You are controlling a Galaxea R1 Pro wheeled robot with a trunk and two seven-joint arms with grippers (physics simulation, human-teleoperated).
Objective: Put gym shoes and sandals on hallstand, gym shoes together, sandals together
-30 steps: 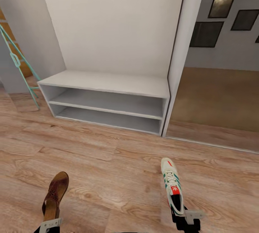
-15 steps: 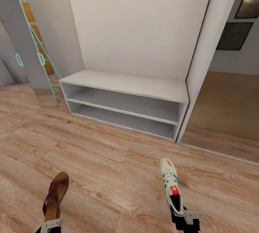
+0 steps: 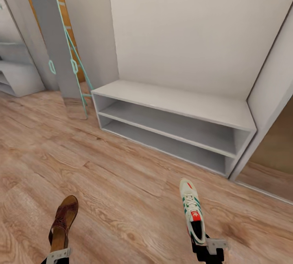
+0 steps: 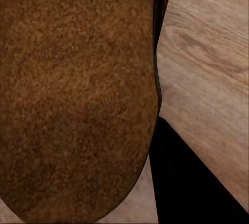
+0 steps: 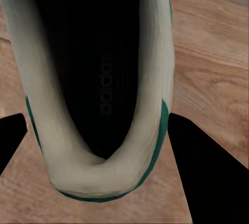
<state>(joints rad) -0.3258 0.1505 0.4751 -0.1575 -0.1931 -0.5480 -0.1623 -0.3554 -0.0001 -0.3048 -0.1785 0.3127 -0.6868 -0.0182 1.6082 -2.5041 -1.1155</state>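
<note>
The gym shoe (image 3: 191, 212) hangs heel-first in the right gripper (image 3: 207, 249), clenched on its heel; the sandal (image 3: 62, 223) is likewise gripped by the left gripper (image 3: 55, 256). Both ride above the corridor floor (image 3: 122, 182), well short of the hallstand (image 3: 171, 105). Best approach squarely, keeping both level, then set each on the bench top with room beside it for its mate.

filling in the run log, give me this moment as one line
left gripper: holds sandal | right gripper: holds gym shoe | hallstand: ahead, shelves bare | phase: carrying, both above floor
</note>
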